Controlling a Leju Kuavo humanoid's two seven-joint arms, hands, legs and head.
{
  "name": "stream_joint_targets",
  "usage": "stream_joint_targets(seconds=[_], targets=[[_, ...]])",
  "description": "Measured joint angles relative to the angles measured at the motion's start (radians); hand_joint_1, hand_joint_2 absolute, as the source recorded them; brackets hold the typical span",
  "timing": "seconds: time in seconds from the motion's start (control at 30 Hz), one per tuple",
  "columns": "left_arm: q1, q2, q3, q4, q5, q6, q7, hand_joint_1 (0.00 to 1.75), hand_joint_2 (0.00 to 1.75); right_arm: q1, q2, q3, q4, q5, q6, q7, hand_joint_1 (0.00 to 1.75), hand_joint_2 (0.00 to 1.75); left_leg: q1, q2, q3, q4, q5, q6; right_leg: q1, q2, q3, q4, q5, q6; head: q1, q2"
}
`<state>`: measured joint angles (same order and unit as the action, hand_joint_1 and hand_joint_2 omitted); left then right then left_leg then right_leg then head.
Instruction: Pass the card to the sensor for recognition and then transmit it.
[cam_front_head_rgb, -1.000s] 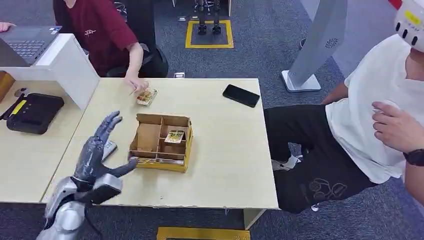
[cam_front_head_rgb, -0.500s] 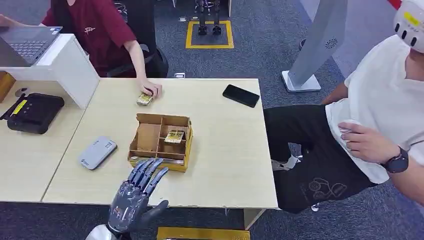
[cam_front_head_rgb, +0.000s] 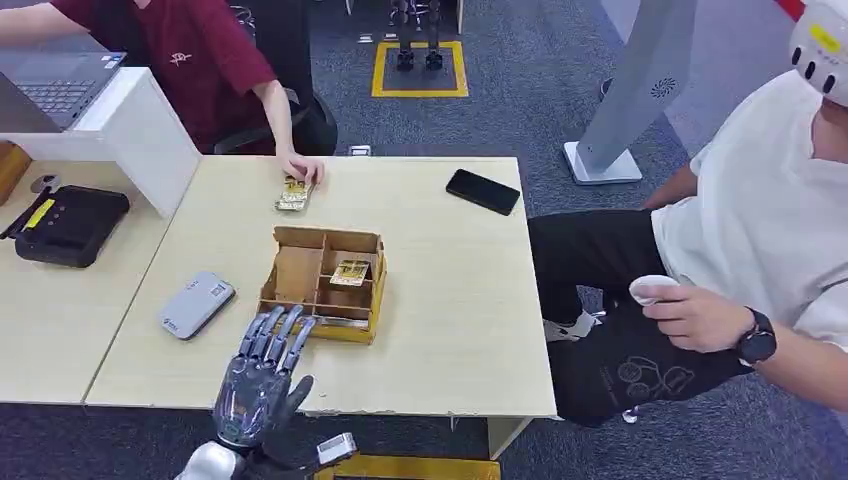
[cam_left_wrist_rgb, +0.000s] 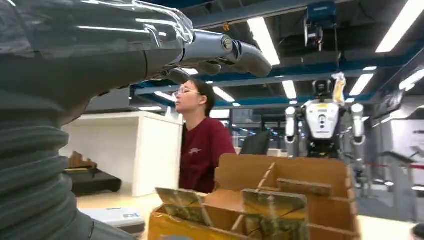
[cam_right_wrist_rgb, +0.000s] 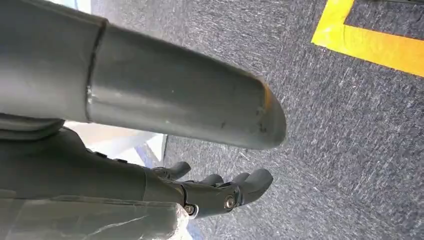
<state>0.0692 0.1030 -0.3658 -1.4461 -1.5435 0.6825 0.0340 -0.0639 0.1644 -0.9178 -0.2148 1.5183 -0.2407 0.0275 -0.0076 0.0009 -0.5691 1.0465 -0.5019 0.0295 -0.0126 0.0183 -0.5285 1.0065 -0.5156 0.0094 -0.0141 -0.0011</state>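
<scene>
A card (cam_front_head_rgb: 350, 272) lies in a compartment of the cardboard box (cam_front_head_rgb: 322, 284) on the pale wooden desk (cam_front_head_rgb: 450, 300), beside a grey sensor (cam_front_head_rgb: 196, 304). The left hand (cam_front_head_rgb: 257, 378) hovers at the desk's near edge, fingers (cam_front_head_rgb: 285, 333) spread and empty. The right hand (cam_right_wrist_rgb: 220, 192) hangs over grey carpet with yellow floor markings, fingers nearly straight, holding nothing.

Probably a robotics lab: humanoid robot (cam_left_wrist_rgb: 322, 117), desks (cam_front_head_rgb: 440, 290), laptop (cam_front_head_rgb: 55, 88).
</scene>
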Motion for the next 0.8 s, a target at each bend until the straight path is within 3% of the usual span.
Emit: stream_joint_targets(seconds=[0.3,0.8], targets=[[-0.068,-0.026,0.106,0.126,-0.021,0.001,0.064,0.0,1.75,0.0,0.0,0.002,0.0,0.017,0.001,-0.005,0.0,0.0,0.0,0.0,0.0,0.0,0.0,0.0,0.0,0.0,0.0,0.0,0.0,0.0,0.0,0.0],[-0.106,-0.061,0.178,0.226,0.003,0.002,0.018,0.0,1.75,0.0,-0.002,0.002,0.0,0.017,0.003,-0.008,0.0,0.0,0.0,0.0,0.0,0.0,0.0,0.0,0.0,0.0,0.0,0.0,0.0,0.0,0.0,0.0]])
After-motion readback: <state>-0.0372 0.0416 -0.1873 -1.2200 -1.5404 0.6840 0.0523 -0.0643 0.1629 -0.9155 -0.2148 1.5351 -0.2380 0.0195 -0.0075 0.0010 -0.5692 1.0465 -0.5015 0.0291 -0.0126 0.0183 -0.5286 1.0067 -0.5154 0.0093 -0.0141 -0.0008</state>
